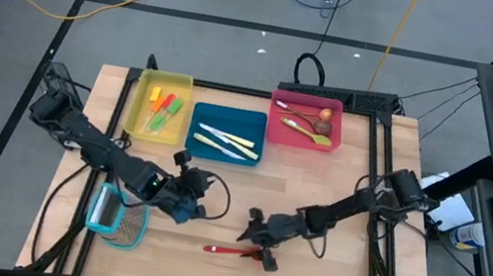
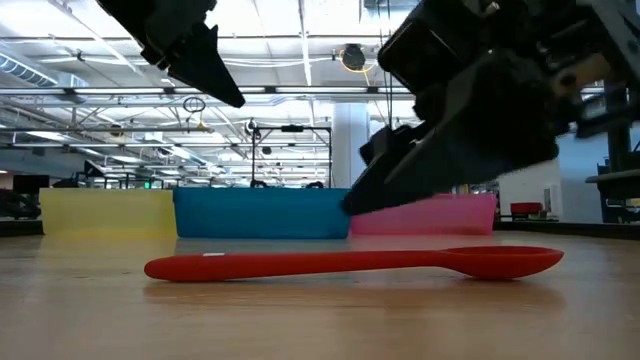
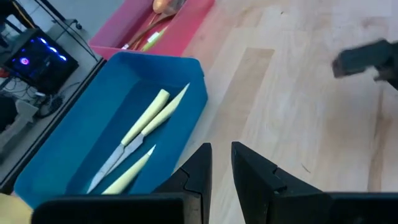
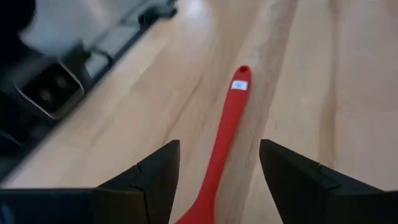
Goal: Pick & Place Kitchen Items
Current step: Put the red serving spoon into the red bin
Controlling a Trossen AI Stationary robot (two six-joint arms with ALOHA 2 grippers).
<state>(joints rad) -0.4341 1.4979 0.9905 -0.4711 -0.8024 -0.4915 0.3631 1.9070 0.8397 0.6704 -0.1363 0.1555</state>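
Note:
A red spoon lies flat on the bare wood near the table's front edge; the low view shows its bowl at one end and its handle at the other. My right gripper is open and hovers just above the spoon, one finger on each side of the handle, touching nothing. My left gripper is slightly open and empty above the table, near the blue tray, which holds cream-handled knives.
A yellow tray with small spatulas, the blue tray and a red tray with spoons stand in a row at the far edge. A light-blue-framed grater lies at the front left, under the left arm.

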